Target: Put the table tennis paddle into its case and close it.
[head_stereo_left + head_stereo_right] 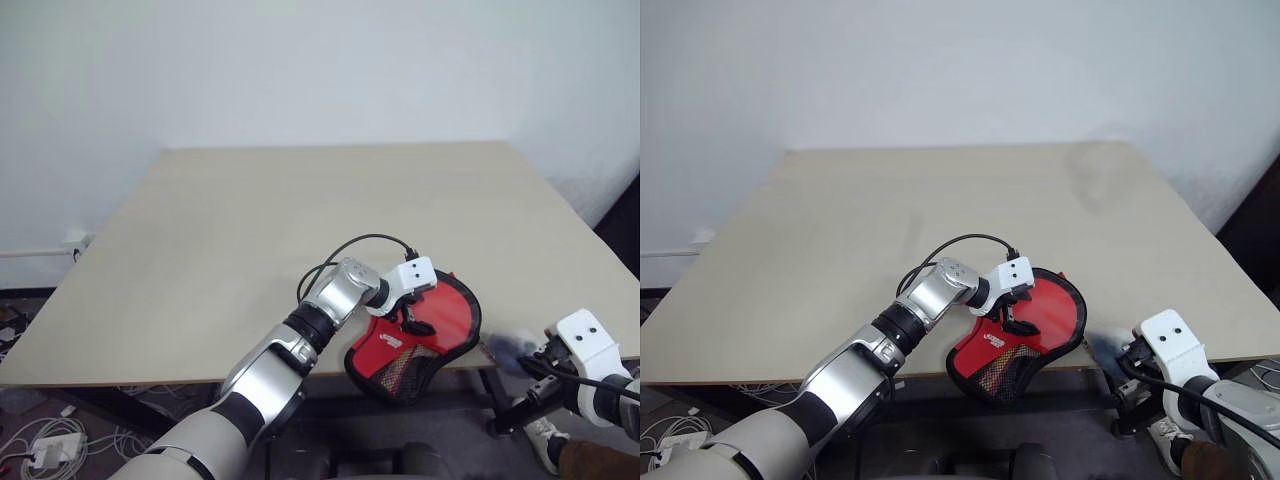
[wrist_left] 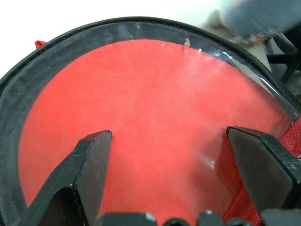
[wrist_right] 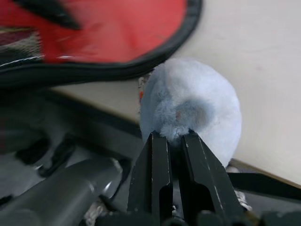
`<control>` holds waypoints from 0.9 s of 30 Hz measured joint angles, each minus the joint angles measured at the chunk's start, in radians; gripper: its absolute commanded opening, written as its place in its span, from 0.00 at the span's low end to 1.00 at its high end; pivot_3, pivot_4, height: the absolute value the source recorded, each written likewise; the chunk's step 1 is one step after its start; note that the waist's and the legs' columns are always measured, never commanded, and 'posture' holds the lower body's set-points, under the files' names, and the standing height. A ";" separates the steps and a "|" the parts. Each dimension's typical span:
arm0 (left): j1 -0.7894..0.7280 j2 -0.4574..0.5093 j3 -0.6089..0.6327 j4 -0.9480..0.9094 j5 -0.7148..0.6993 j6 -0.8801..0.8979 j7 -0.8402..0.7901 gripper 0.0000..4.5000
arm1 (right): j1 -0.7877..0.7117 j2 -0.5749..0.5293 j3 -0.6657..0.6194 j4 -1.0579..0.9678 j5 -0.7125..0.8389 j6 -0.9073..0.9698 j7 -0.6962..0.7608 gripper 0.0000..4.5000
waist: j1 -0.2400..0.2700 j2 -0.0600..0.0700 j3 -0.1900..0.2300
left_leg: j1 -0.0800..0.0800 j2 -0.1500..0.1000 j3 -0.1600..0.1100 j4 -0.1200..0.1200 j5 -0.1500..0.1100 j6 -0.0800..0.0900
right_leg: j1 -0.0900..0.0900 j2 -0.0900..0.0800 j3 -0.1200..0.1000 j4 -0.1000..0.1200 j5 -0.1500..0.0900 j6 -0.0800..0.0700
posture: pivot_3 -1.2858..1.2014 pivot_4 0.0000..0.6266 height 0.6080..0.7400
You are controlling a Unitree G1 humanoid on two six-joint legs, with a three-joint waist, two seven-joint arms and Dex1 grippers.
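One case point(image 1: 430, 335), one plush charm point(image 3: 190, 106), one table point(image 1: 250, 220), two pincers: left point(image 1: 412, 318), right point(image 3: 175, 141).

The red case point(image 1: 420, 335), black-edged with a mesh pocket at its near end, lies at the table's near edge, partly overhanging it, the paddle's red face point(image 2: 150, 127) showing inside, the grey-blue plush charm point(image 3: 190, 106) just beside its rim.

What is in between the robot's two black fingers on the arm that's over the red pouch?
Between the left gripper's open fingers the left wrist view shows the red, black-edged fabric pouch; nothing else lies in the gap.
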 measured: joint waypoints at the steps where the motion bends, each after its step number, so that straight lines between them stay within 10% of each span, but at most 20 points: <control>1: 0.000 0.000 0.000 0.000 0.000 0.000 -0.001 0.92 | 0.018 -0.004 -0.004 -0.010 0.003 -0.017 0.015 0.01 | 0.000 0.000 0.000 | 0.000 0.000 0.000 0.000 0.000 0.000 | 0.000 0.000 0.000 0.000 0.000 0.000 | 0.52 0.00 1.00; 15: -0.002 -0.002 0.000 0.001 0.000 0.000 -0.002 0.92 | 0.270 -0.068 -0.029 -0.082 -0.024 -0.309 0.195 0.01 | 0.004 -0.001 0.000 | 0.000 0.001 0.000 0.001 -0.005 0.001 | 0.001 -0.001 0.000 -0.001 -0.004 0.005 | 0.52 0.00 1.00; 24: -0.002 0.001 0.000 0.008 0.002 0.000 0.007 0.92 | 0.178 -0.051 0.076 -0.044 -0.027 -0.254 0.120 0.01 | 0.004 -0.003 0.000 | 0.000 0.002 0.001 0.001 -0.007 -0.001 | 0.004 -0.001 0.001 -0.001 -0.004 0.006 | 0.52 0.00 1.00; 27: -0.004 0.002 0.002 0.014 0.002 0.000 0.007 0.92 | 0.124 -0.012 0.074 -0.030 -0.003 -0.238 0.104 0.18 | 0.002 -0.003 -0.001 | 0.001 0.002 0.001 0.001 -0.008 -0.002 | 0.005 0.000 0.000 -0.001 -0.004 0.006 | 0.52 0.00 1.00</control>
